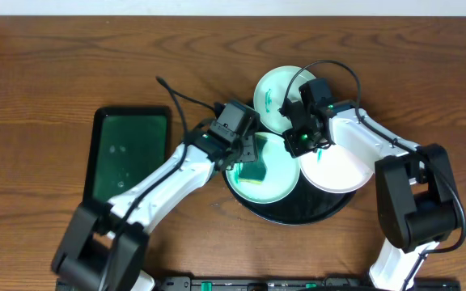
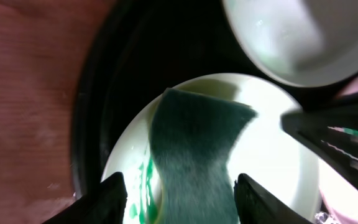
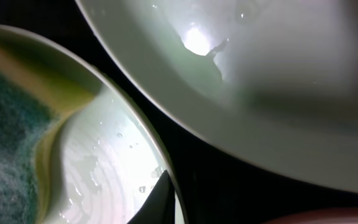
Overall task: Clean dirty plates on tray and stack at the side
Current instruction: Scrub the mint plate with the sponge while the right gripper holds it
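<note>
Counter (image 1: 55, 56): brown wood and carries everything.

Black tray (image 1: 298, 214): round, glossy, centre of counter.

Green tray (image 1: 130, 153): rectangular, dark, well to the left of the black tray and apart from it.

Plates:
- Mint plate (image 1: 277, 182) lies inside the black tray, left of centre.
- White plate (image 1: 338, 170) sits just beside it on the tray's right side, its edge reaching past the rim.
- Second mint plate (image 1: 272, 93) is at the tray's far edge, mostly over the counter. Cannot tell whether it rests on the rim.

Left gripper (image 2: 182, 199): over the mint plate in the tray, jaws part open above a sponge (image 2: 194, 143). The sponge is dark green, bent, and lying down onto the plate's face.

Right gripper (image 1: 304, 144): at the far right rim of the same plate, between the three plates. One dark fingertip (image 3: 157, 202) shows at the rim. Cannot tell how wide the jaws stand.

Teal smear (image 2: 143, 186): on the plate, just left of the sponge.
</note>
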Robot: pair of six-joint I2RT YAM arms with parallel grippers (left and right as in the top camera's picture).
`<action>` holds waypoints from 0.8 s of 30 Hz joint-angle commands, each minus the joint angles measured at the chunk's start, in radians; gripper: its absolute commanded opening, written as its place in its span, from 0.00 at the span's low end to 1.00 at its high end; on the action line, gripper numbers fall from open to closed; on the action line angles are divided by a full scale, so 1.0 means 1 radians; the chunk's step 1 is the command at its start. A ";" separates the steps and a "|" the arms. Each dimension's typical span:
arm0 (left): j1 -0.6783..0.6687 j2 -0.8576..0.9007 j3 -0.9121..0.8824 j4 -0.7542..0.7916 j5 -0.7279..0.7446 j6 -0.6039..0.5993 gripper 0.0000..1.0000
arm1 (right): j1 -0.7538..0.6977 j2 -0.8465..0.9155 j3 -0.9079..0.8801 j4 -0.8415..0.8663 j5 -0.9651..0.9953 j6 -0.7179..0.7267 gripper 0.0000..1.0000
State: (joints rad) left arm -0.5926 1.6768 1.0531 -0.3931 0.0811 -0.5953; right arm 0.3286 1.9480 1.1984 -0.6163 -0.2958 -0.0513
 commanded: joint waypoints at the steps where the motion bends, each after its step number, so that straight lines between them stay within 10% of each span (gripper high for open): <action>1: -0.003 0.068 -0.009 0.022 0.035 0.019 0.53 | 0.013 0.018 0.008 0.000 0.003 0.013 0.07; 24: -0.035 0.127 -0.009 0.006 0.086 0.068 0.41 | 0.012 0.018 0.008 0.010 0.003 0.013 0.07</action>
State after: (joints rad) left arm -0.6201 1.7916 1.0531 -0.3626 0.1513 -0.5575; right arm 0.3286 1.9480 1.1984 -0.6117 -0.2985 -0.0475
